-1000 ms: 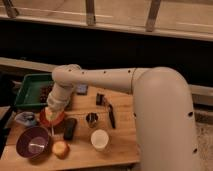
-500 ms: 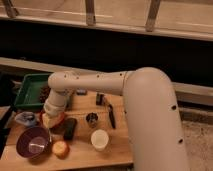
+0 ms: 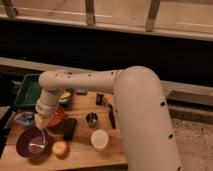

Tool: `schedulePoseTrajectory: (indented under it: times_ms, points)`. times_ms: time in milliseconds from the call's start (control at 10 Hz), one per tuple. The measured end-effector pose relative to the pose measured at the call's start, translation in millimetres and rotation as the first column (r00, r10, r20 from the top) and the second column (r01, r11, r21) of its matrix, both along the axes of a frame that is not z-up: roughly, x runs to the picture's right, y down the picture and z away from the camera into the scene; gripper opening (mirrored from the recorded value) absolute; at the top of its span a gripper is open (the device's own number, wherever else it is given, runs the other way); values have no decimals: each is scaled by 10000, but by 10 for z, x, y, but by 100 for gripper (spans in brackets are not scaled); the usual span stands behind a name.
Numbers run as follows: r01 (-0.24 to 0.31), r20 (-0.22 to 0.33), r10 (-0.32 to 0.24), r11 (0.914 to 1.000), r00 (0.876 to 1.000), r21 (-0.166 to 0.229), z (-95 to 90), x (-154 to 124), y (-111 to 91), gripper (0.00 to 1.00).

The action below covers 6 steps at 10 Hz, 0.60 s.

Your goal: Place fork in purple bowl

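Purple bowl (image 3: 31, 143) under gripper (image 3: 41, 123) pinching fork (image 3: 43, 134), red bowl (image 3: 56, 116) beside.

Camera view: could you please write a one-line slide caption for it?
Arm's tool above the purple bowl, lowering the fork into it.

I've swung the arm (image 3: 100, 80) further left and lower than a second ago; the gripper has moved off the red bowl (image 3: 56, 119) toward the purple one; the gripper (image 3: 41, 123) has come down to the purple bowl's (image 3: 31, 143) rim, still clamped on the fork (image 3: 43, 135). The fork's tip now hangs inside the bowl.
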<state>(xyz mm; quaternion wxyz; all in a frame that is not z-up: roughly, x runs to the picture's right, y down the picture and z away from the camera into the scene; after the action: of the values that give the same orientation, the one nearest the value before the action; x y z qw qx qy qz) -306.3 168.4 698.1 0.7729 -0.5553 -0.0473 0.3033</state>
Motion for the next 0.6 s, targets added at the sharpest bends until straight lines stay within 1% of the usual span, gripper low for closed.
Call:
schedulePoseTrajectory:
  times_ms: [100, 200, 400, 500, 600]
  points:
    - [79, 139, -78, 10000, 9999, -32, -24, -69, 16, 0]
    - [231, 278, -226, 9996, 9994, -155, -43, -136, 67, 0]
    - [508, 560, -473, 9966, 9973, -645, 10, -296, 261, 1]
    - [596, 660, -538, 9942, 9964, -900, 53, -333, 329, 8]
    - [648, 723, -571, 9919, 9957, -1091, 81, -353, 374, 18]
